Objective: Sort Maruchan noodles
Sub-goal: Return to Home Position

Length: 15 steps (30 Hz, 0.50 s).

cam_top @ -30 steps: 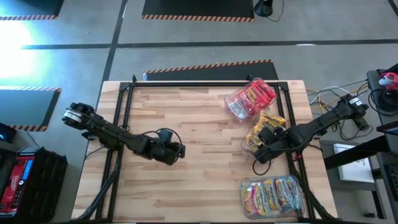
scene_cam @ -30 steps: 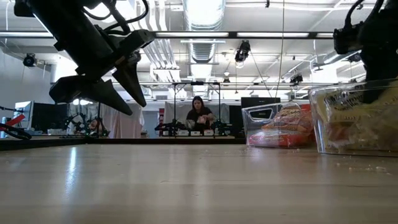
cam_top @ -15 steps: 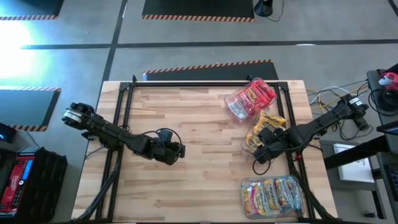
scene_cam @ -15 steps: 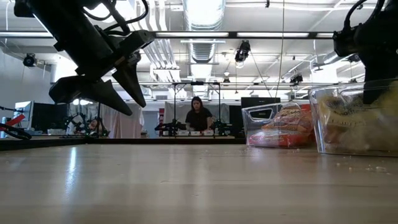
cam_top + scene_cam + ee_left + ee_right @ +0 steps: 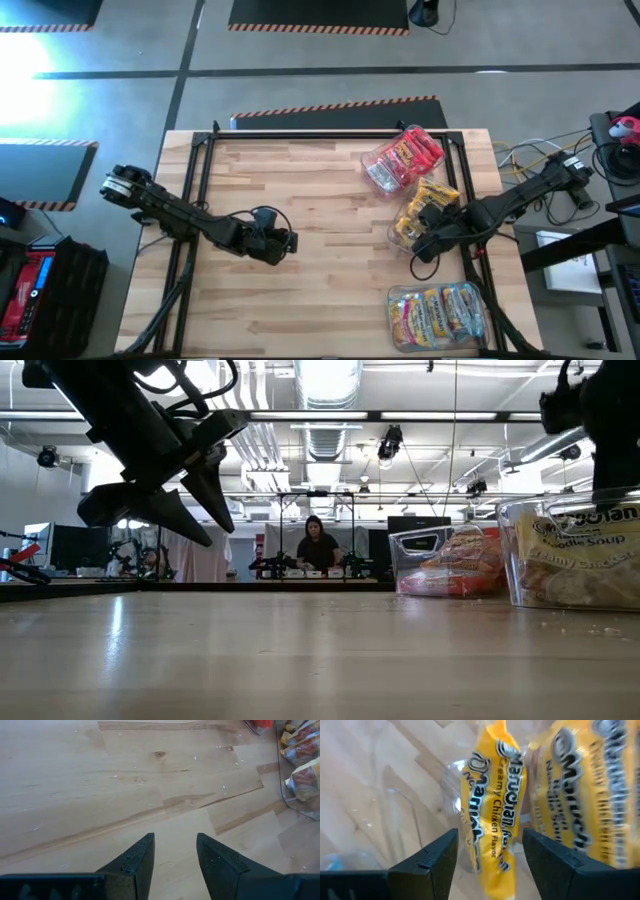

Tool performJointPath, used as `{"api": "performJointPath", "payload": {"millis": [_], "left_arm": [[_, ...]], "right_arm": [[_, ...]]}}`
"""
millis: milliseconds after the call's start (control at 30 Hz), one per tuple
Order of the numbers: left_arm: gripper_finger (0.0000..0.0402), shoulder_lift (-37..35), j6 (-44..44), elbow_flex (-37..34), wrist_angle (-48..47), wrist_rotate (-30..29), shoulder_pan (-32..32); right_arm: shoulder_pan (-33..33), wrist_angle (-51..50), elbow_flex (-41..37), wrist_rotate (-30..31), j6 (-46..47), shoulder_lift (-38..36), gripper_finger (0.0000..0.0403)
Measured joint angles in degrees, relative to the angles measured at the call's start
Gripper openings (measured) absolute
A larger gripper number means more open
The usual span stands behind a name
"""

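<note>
— Where are the noodle packets?
— All in three clear tubs down the right side of the overhead frame. The red packets (image 5: 410,152) are in the upper tub (image 5: 372,172), the yellow packets (image 5: 436,192) in the middle tub (image 5: 397,233), and the blue-and-yellow packets (image 5: 440,312) in the lower tub (image 5: 393,298).
— And the grippers?
— The right gripper (image 5: 425,232) hangs over the middle tub, fingers spread, holding nothing. The left gripper (image 5: 288,243) hovers above the bare table (image 5: 330,200) left of centre, fingers apart, empty.
</note>
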Motion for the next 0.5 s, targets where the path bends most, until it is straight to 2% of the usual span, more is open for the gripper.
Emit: {"api": "performJointPath", "payload": {"millis": [267, 500], "left_arm": [[0.0131, -0.02, 1.37, 0.48, 1.00, 1.97, 0.52], [0.0131, -0.80, 2.63, 0.50, 2.49, 2.97, 2.06]], "right_arm": [[-1.28, -4.08, 6.14, 3.97, -15.53, -2.59, 0.0208], [-8.22, -4.41, 8.25, 6.61, -26.61, -5.81, 0.0208]]}}
